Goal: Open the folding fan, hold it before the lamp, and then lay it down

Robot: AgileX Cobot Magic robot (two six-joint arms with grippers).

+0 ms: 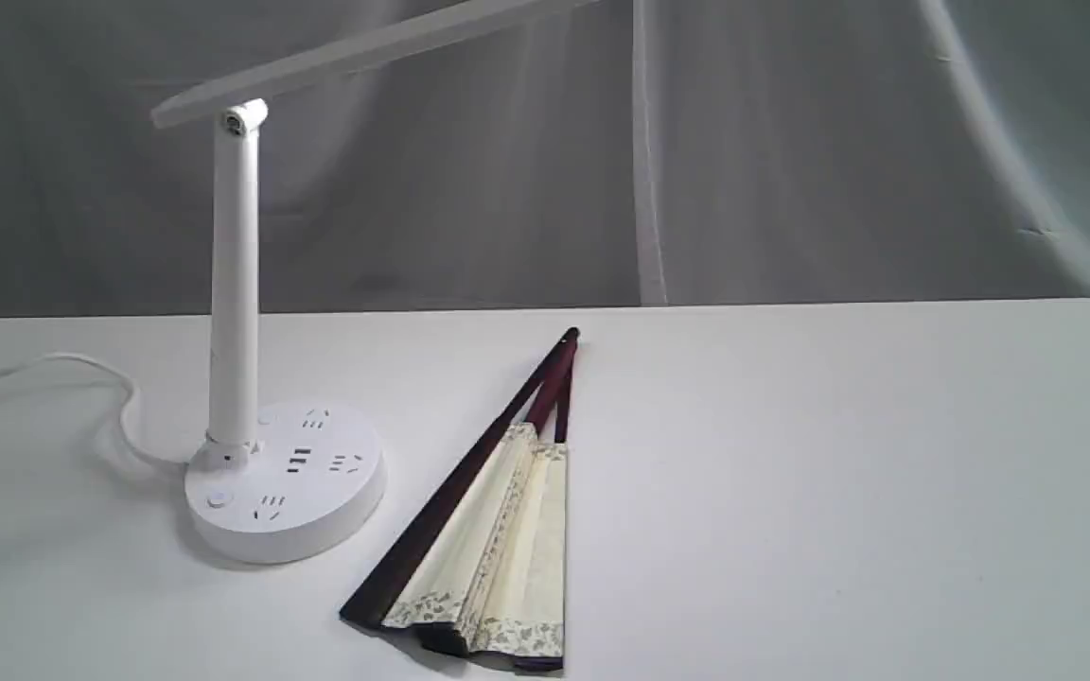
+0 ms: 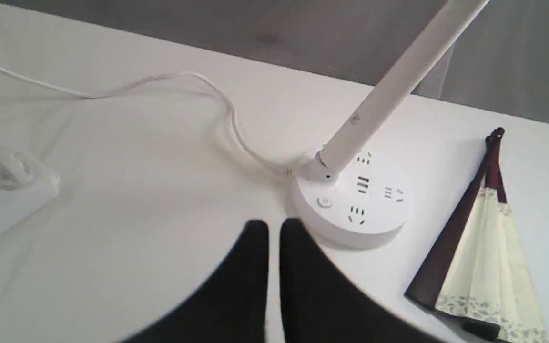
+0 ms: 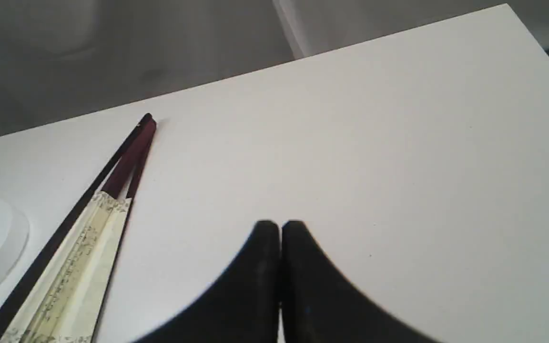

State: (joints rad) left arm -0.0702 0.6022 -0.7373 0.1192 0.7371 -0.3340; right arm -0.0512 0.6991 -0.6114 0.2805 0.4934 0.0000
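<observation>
counted: one folding fan (image 1: 483, 530), one lamp (image 1: 235, 284), one power strip (image 2: 3, 209), one table (image 1: 886, 473). two grippers total: one left gripper (image 2: 274, 228), one right gripper (image 3: 280, 228).

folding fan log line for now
folding fan: slightly spread, flat on table | lamp: upright beside it | left gripper: shut, empty | right gripper: shut, empty

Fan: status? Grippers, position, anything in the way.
Left gripper shut, empty; right gripper shut, empty. Folding fan flat on table, barely spread, untouched. Lamp base close beside it, not touching.
</observation>
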